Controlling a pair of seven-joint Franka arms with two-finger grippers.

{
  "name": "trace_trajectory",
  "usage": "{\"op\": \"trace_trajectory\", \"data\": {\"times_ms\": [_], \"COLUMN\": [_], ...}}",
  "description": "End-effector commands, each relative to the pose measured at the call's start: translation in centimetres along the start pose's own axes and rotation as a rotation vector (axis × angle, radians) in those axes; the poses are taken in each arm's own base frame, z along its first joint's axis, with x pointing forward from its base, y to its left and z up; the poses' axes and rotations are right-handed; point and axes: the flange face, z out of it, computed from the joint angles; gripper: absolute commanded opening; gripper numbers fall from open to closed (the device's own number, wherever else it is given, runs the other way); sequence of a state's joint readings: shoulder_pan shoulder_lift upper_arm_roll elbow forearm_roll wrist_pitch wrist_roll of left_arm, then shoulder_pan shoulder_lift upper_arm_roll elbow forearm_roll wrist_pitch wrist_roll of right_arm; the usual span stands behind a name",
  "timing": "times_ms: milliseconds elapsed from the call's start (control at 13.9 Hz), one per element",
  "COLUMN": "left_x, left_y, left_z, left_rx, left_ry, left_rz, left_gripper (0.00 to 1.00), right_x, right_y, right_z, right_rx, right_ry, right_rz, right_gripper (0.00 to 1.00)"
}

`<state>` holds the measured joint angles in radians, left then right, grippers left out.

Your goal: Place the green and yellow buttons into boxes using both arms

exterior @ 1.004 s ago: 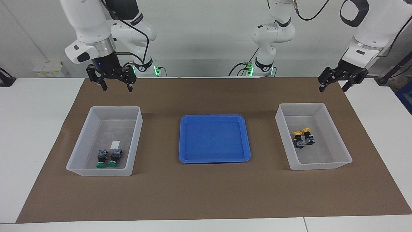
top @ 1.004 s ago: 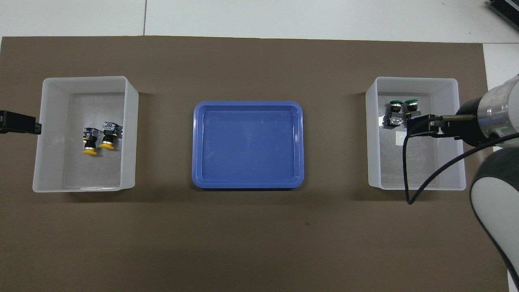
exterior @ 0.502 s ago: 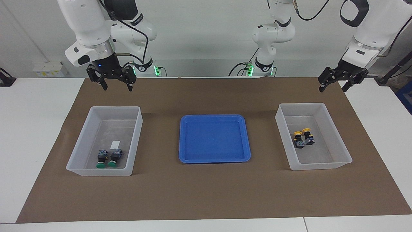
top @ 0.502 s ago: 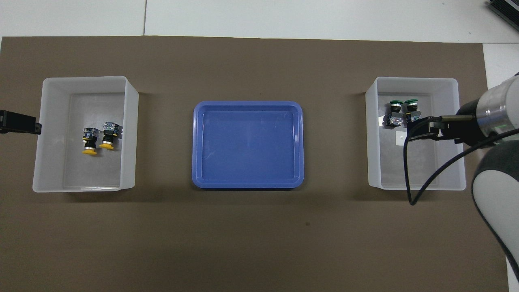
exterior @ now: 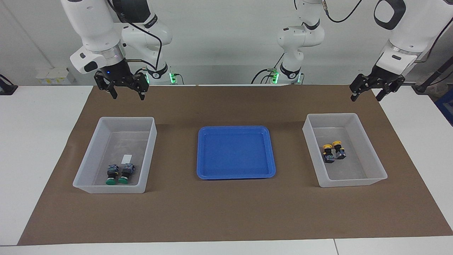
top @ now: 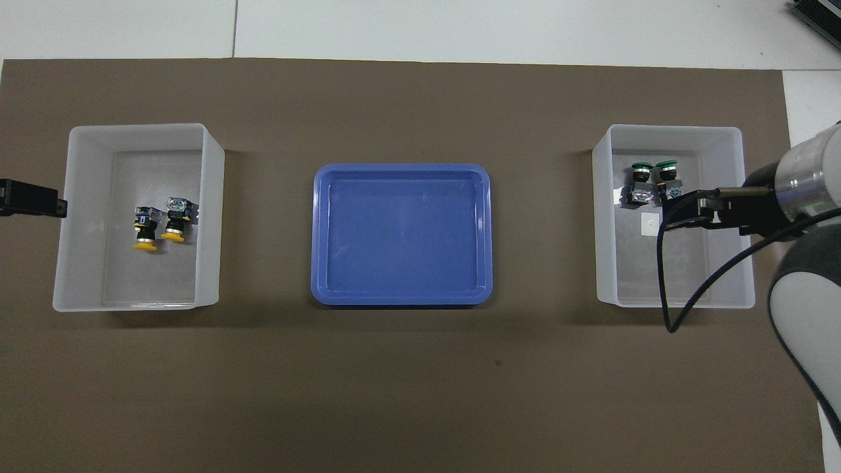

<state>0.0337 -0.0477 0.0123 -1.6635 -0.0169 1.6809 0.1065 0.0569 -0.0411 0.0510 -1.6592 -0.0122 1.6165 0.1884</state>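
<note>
You have both green-capped push-button switches (exterior: 120, 174) lying side by side in the translucent whitish plastic bin (exterior: 88, 156) at the right arm's end of the brown-papered table (exterior: 226, 216). Both yellow-capped switches (exterior: 333, 151) lie together in the matching bin (exterior: 370, 148) at the left arm's end. Between the bins sits a shallow blue tray (exterior: 201, 152). Your right gripper (exterior: 127, 95) hangs spread wide and empty above the paper; your left gripper (exterior: 366, 95) likewise, fingers apart, holding nothing.
</note>
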Motion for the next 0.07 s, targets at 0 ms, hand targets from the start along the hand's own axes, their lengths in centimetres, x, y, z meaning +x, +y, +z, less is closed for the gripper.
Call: {"op": "trace_trajectory", "data": {"times_ms": [0], "left_x": [-0.13], "left_y": [0.11], "left_z": [-0.1], "left_rx": [0.008], "left_ry": [0.008], "left_rz": [-0.008], "left_gripper": [1.0], "right_x": [-0.05], "right_y": [0.21], "right_z": [0.47], "right_rx": [0.015], "right_ry": [-0.015], "right_rz": [-0.011], "right_gripper": [1.0]}}
